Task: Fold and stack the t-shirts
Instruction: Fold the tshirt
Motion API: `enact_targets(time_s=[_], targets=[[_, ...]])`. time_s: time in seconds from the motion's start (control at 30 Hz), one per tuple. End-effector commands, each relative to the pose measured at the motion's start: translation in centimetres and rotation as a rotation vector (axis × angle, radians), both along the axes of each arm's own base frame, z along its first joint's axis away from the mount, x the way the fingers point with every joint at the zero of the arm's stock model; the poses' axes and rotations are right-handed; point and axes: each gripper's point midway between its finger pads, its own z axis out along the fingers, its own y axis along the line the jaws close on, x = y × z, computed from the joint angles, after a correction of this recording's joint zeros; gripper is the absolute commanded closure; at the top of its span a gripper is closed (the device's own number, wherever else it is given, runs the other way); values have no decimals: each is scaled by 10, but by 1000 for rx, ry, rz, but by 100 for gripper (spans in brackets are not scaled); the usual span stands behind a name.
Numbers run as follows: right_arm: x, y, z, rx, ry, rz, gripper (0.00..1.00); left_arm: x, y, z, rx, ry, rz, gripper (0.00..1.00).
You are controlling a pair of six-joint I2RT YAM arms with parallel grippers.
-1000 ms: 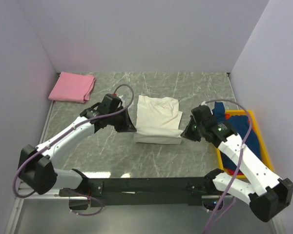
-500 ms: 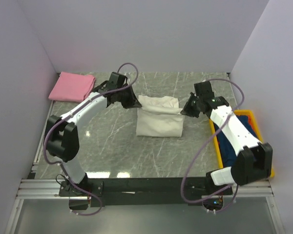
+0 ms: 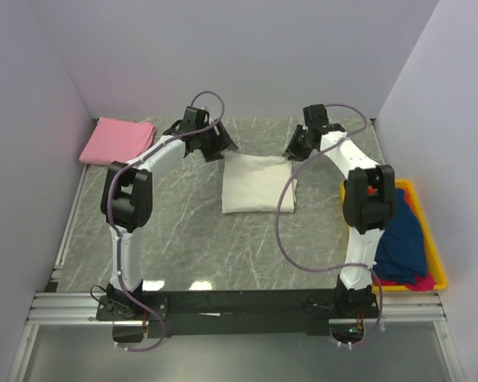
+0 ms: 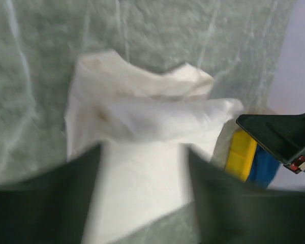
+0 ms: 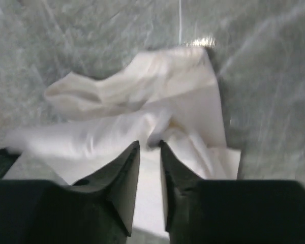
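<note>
cream shirt [image 3: 257, 185] folded. left fingers [image 4: 40, 203] open, right fingers [image 5: 107, 193] barely parted, both empty at its 12 o'clock edge. Lift straight up, avoid snagging cloth.

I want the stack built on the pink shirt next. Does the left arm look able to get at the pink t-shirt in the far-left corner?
Probably yes. The left end effector sits about as far back as the pink t-shirt, with only bare table between them.
</note>
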Motion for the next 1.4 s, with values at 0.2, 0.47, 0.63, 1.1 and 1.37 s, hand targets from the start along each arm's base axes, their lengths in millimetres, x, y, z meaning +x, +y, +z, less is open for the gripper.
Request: enact_targets(time_s=[0.2,0.47,0.63,1.1,1.37], targets=[[19,-24,8,-110,-46,-69,52,62,49,30,-42,-206,89,1],[-67,10,19,-126,-77,-13,57,11,47,20,97,-131,128,35],[-99,29,-27,-43,0,41,61,-10,13,7,40,-94,29,56],[-168,4,-112,-7,199,-21,70,-123,-94,-35,-104,42,-335,66],[-154,8,-85,12,159,3,70,-163,-81,-116,45,236,-281,77]])
